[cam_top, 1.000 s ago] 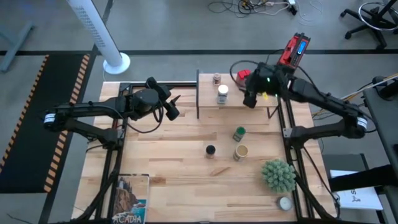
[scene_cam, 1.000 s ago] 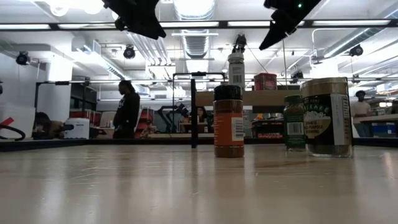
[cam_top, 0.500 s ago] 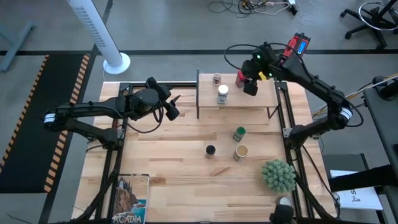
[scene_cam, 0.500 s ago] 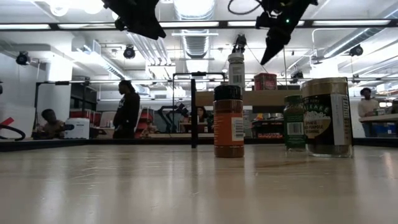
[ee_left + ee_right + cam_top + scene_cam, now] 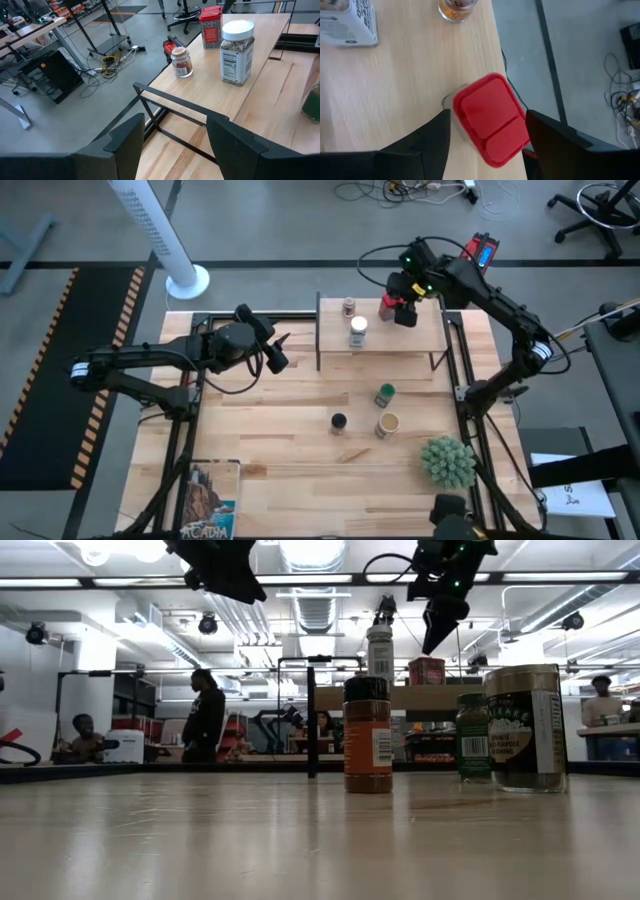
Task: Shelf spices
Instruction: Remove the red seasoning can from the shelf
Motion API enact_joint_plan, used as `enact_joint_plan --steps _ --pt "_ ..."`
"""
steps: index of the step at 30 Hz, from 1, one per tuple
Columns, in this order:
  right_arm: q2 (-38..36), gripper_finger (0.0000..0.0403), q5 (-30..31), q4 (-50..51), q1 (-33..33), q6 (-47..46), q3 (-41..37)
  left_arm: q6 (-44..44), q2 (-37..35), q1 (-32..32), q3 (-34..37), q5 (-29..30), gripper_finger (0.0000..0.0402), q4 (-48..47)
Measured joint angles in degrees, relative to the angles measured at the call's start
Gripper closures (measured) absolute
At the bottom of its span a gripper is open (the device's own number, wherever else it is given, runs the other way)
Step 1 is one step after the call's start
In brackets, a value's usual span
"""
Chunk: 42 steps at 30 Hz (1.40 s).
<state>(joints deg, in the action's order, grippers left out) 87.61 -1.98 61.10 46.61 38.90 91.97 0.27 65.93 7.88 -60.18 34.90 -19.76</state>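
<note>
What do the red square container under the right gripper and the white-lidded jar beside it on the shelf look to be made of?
The red square tin looks like painted metal: smooth, glossy lid with a pressed seam, though plastic is possible. The white-lidded jar looks like clear plastic or glass, its contents visible through the wall, with a matte white plastic lid.

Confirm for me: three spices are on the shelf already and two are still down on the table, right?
Not quite: three wait on the table, the green-lid jar, black-lid jar and tan cylinder, per the high view. The shelf does hold three.
</note>
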Motion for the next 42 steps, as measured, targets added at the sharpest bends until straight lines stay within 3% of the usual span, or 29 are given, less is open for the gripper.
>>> enact_joint_plan --steps 6,15,19,42 --pt "2.5 0.016 -0.2 2.0 0.1 0.3 3.4 0.0 0.0 0.0 0.0 0.0 0.0198 0.0" --pt "6.3 0.016 -7.6 6.0 2.5 -2.9 10.1 0.0 0.0 0.0 0.0 0.0 0.0198 -0.2" --pt "7.3 0.0153 -7.6 7.0 3.8 -4.9 11.6 0.0 0.0 0.0 0.0 0.0 0.0198 -0.4" --pt "10.8 0.0148 -10.5 9.4 5.6 -0.7 12.6 -0.2 0.0 0.0 0.0 0.0 0.0198 -0.7"
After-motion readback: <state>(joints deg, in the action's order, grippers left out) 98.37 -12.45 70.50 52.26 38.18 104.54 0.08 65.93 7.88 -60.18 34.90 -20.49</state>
